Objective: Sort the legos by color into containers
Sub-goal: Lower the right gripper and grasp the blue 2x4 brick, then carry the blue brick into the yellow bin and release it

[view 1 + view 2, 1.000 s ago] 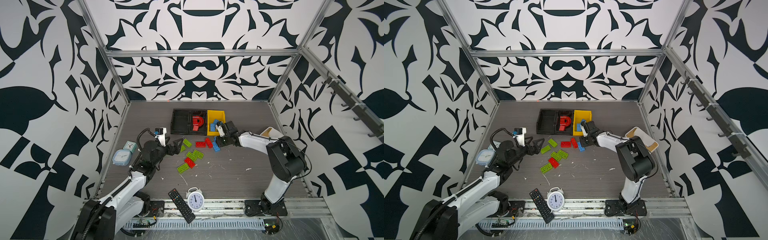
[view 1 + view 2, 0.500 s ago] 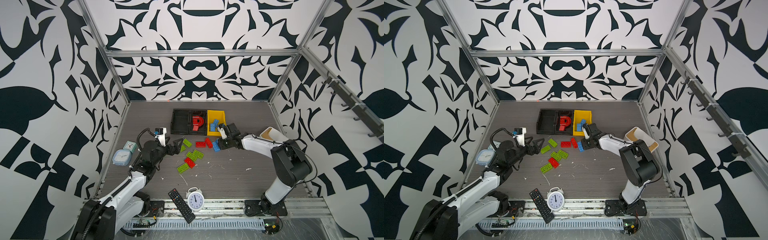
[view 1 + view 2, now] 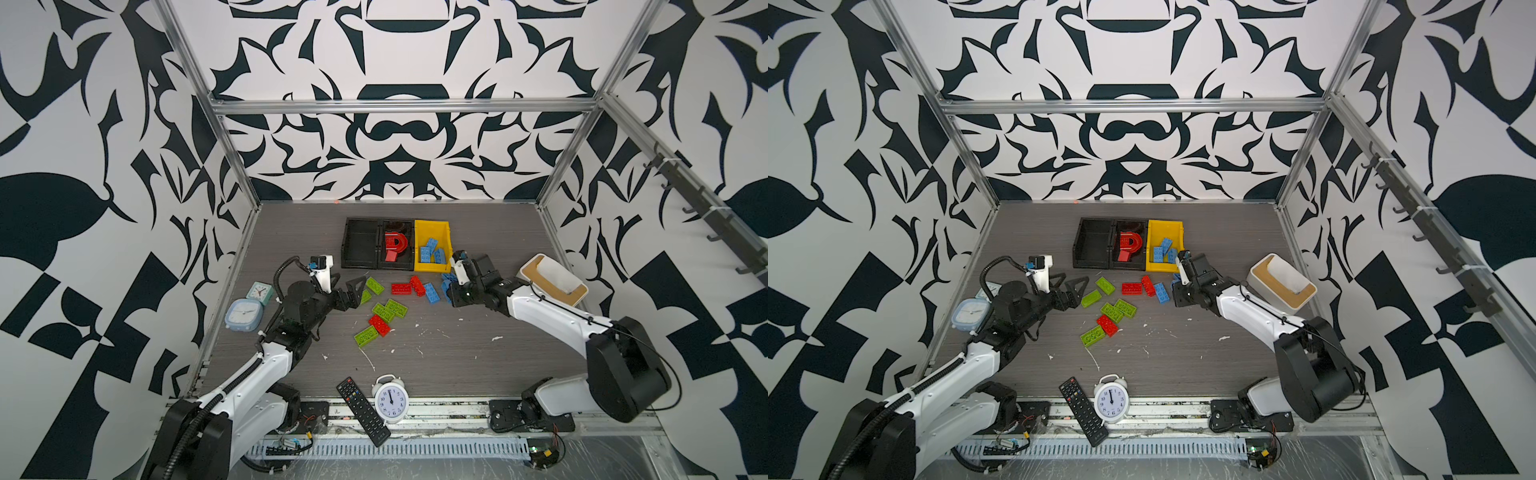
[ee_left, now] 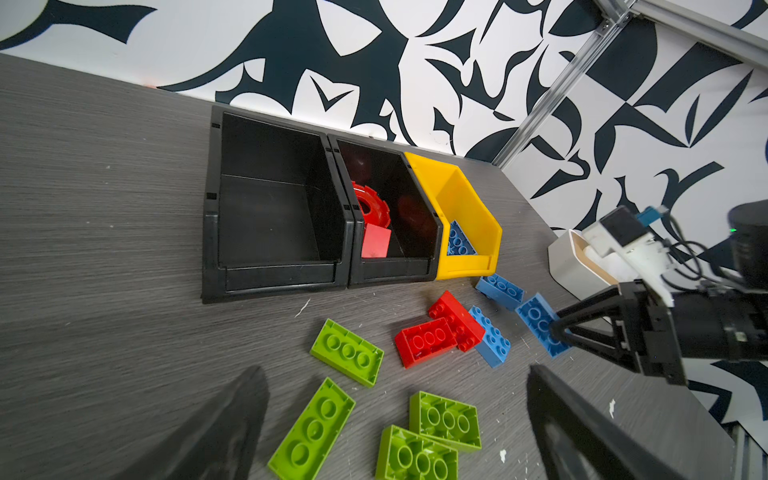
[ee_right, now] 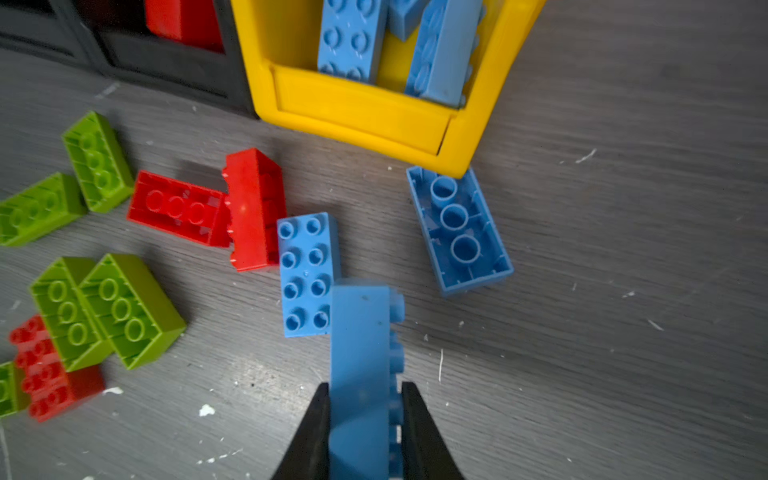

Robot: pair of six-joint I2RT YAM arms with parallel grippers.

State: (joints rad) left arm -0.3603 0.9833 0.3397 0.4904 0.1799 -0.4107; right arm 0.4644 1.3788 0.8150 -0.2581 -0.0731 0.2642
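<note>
Blue brick [image 5: 359, 353] clamped edgewise in my right gripper [image 5: 363, 390], right wrist view, long axis pointing at the yellow bin [image 5: 361, 112] just ahead, toward the far side. Left wrist view: my left gripper [image 4: 392, 374] gapes empty near green bricks [image 4: 347, 351]. In both top views the right gripper is nearer that bin; grey table [image 3: 478, 353] littered but roomy.

the right end effector [image 3: 450, 286] hides most of its blue brick [image 5: 361, 353] in both top views; a black bin [image 4: 390, 270] half hides the red arch [image 4: 371, 206] in the left wrist view.
</note>
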